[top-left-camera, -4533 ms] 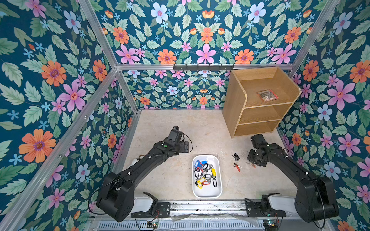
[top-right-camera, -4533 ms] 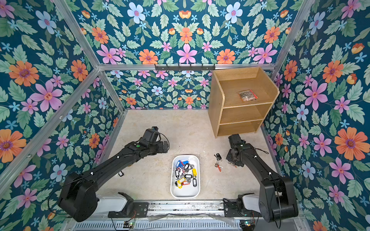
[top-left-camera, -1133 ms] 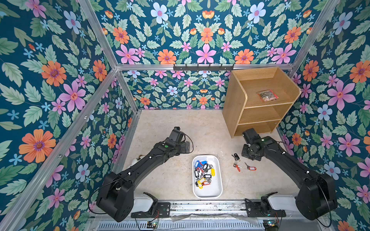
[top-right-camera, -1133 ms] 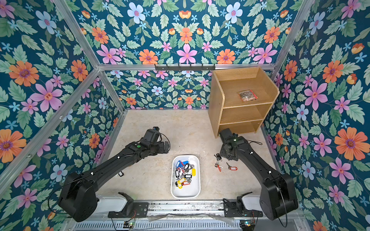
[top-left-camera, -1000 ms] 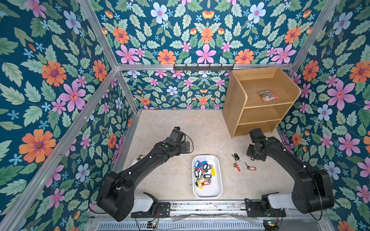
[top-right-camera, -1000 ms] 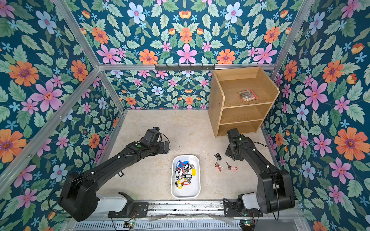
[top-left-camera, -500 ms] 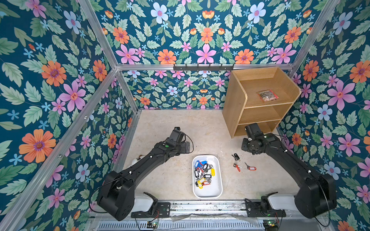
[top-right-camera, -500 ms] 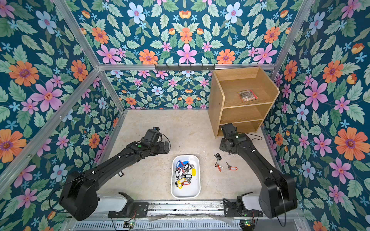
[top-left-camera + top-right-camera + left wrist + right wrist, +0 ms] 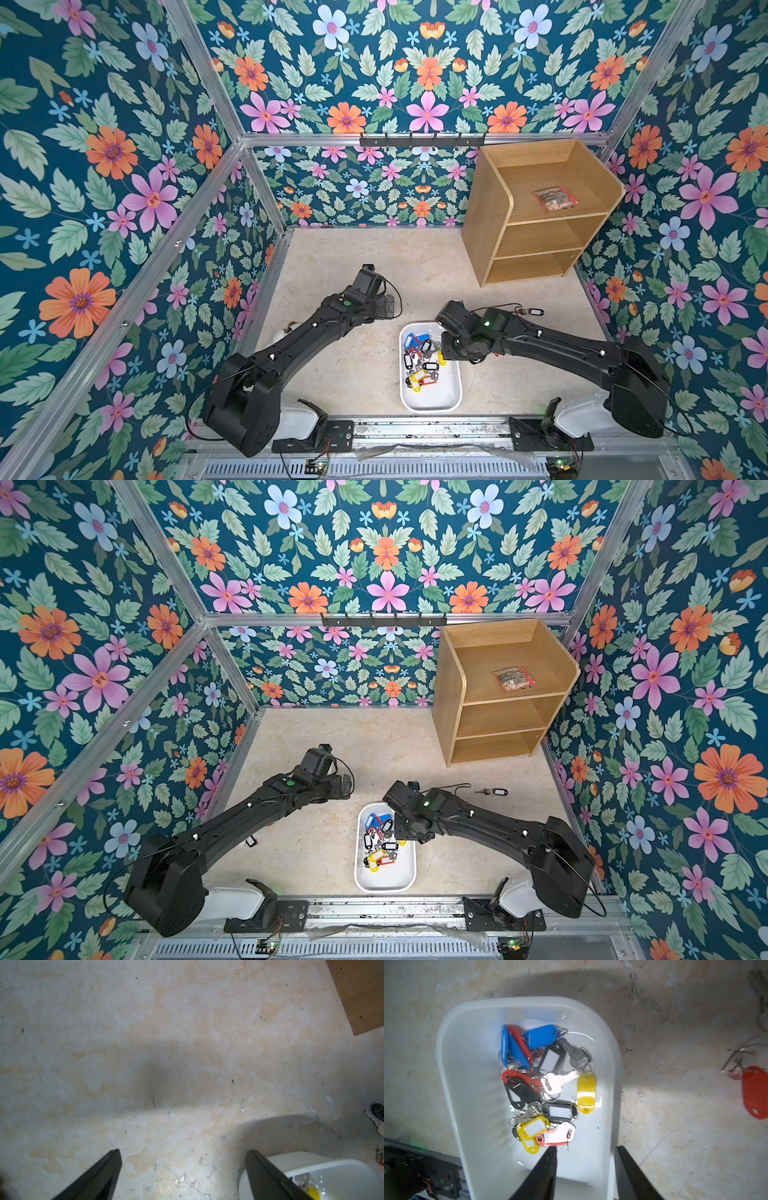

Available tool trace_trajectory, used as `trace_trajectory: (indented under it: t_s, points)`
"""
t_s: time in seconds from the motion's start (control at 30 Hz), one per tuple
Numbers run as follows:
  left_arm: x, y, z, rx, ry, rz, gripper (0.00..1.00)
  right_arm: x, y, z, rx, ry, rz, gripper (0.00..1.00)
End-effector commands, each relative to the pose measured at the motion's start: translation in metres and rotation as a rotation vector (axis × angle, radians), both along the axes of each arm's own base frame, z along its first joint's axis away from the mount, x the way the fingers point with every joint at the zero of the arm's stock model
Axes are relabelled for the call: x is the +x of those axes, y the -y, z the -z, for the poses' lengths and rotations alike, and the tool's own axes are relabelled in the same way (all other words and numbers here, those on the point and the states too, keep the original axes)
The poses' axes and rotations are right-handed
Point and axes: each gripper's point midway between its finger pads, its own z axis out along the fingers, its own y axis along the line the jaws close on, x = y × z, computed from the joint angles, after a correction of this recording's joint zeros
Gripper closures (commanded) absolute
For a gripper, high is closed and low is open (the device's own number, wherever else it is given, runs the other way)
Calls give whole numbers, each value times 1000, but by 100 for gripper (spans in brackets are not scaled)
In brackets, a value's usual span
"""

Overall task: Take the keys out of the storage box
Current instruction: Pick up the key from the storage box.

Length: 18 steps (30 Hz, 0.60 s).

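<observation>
Keys [image 9: 554,1082] just beyond right fingers [image 9: 544,1174]

Bare desk [image 9: 353,257] lies open beyond the storage box [image 9: 432,399] and to its left, where the left end effector [image 9: 182,1151] hovers wide-jawed off the far left corner. A wooden shelf unit [image 9: 536,216] blocks the way beyond the box to the right, well apart from it. A heap of keys [image 9: 546,1084] fills the box's far part; its near end is bare. The right end effector [image 9: 585,1149], jaws parted, hangs at the box's right wall, with loose keys [image 9: 756,1095] scattered just outside.
</observation>
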Motion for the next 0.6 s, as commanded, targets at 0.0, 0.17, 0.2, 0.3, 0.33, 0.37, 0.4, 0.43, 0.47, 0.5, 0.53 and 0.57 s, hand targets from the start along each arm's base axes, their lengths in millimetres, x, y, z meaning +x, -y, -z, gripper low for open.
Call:
trace_trajectory:
  t_s: [0.0,0.17,0.2,0.3,0.33,0.37,0.4,0.43,0.47,0.5,0.53,0.57]
  points:
    - [2,-1,-5,-1,17,-9,1,1,-23,8,36,-23,-18,46]
    - [1,0,-6,-2,17,-7,1,-3,-37,28,9,-56,-52,55]
    - [2,0,-6,-2,18,-8,1,-5,-37,37,-13,-70,-55,58]
    - [2,0,-6,-2,18,-8,1,-6,-33,44,-38,-80,-48,65]
    - [1,0,-6,-2,18,-7,1,-6,-31,45,-47,-80,-46,66]
    - [1,0,-6,-3,18,-7,1,-6,-30,45,-55,-79,-44,67]
    - [2,0,-6,-3,18,-7,1,-6,-27,47,-68,-80,-42,67]
    - [1,0,-6,-4,18,-6,1,-6,-25,48,-78,-81,-41,67]
    - [1,1,-7,-5,19,-5,1,-7,-23,51,-91,-84,-43,67]
    - [1,1,-7,-5,20,-5,1,-8,-20,55,-106,-91,-46,67]
    - [1,1,-7,-5,19,-5,1,-9,-18,57,-116,-92,-47,67]
    - [1,0,-7,-6,21,-6,1,-10,-17,60,-122,-97,-49,67]
